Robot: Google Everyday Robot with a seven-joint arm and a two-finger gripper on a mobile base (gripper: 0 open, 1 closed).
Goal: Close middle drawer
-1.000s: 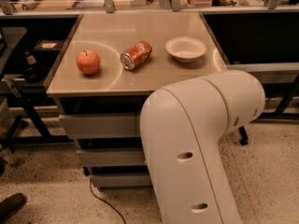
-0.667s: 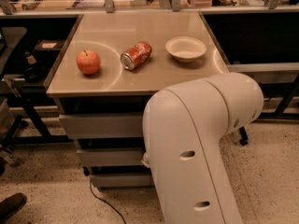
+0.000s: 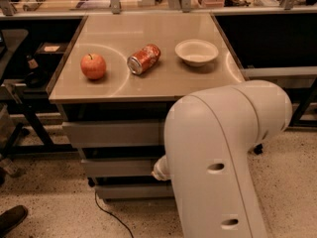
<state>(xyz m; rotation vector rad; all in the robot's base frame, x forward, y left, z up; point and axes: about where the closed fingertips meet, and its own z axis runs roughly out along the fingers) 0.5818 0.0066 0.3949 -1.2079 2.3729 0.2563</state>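
Note:
The middle drawer (image 3: pixel 116 167) is the grey front between the upper front (image 3: pixel 111 133) and the narrower lowest front (image 3: pixel 133 191) of the cabinet. Its front stands close to the line of the other two. I see none of its inside. My gripper (image 3: pixel 161 168) shows only as a pale end at the right part of the middle drawer's front. The rest is hidden behind my big white arm (image 3: pixel 223 157), which also covers the cabinet's right half.
On the cabinet top (image 3: pixel 208 81) lie a red apple (image 3: pixel 93 66), a tipped soda can (image 3: pixel 143 59) and a white bowl (image 3: pixel 196 51). A black cable (image 3: pixel 106 213) runs on the floor in front. A dark shoe (image 3: pixel 12 219) is at the lower left.
My arm has shifted a little to the right, and the pale end of the gripper now shows at the middle drawer's front.

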